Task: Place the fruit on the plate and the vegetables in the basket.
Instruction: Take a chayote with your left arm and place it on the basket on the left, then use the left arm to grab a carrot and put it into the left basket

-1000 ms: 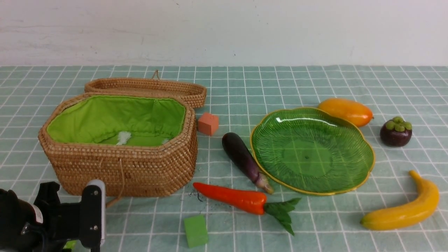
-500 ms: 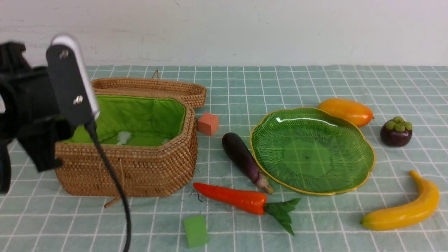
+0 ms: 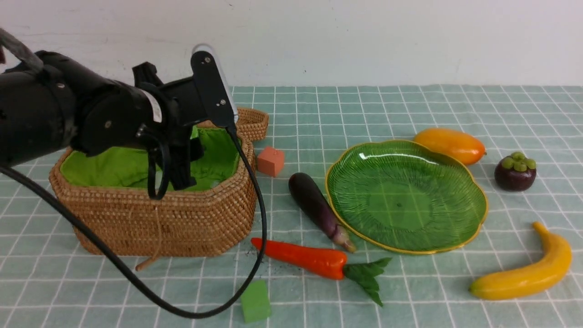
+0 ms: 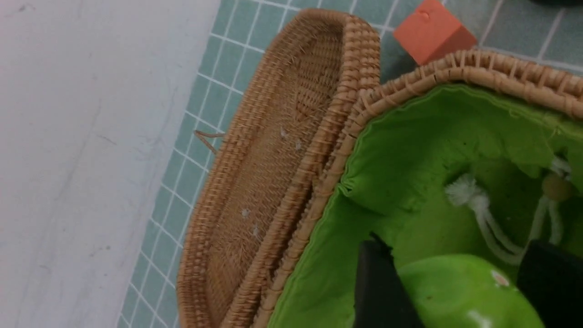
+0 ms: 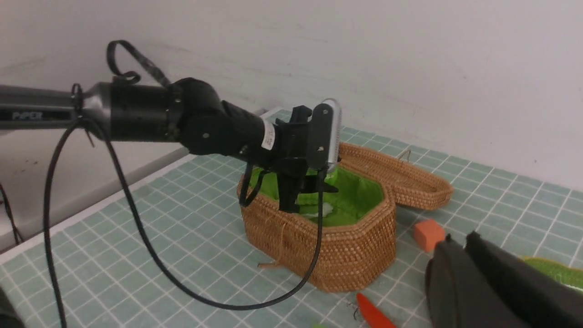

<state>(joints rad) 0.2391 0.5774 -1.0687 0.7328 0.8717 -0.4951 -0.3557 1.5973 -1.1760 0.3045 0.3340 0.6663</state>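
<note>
Light-green gourd (image 4: pixel 455 291) above open basket's (image 3: pixel 182 218) lining; eggplant (image 3: pixel 314 202), carrot (image 3: pixel 305 257), mango (image 3: pixel 451 145), mangosteen (image 3: pixel 514 173), banana (image 3: pixel 528 273) around green plate (image 3: pixel 405 196).

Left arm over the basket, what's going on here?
The left gripper holds a light-green gourd over the green lining of the open basket. The eggplant and carrot lie on the cloth, and the plate is empty, with mango, mangosteen and banana beside it. The right gripper is shut, holding nothing.

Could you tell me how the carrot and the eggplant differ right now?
The carrot is orange-red with green leaves; the eggplant is dark purple, paler at its stem end. The carrot lies nearly crosswise, nearer the camera; the eggplant lies diagonally, alongside the rim of the plate. Both rest on the checked cloth, outside the basket.
</note>
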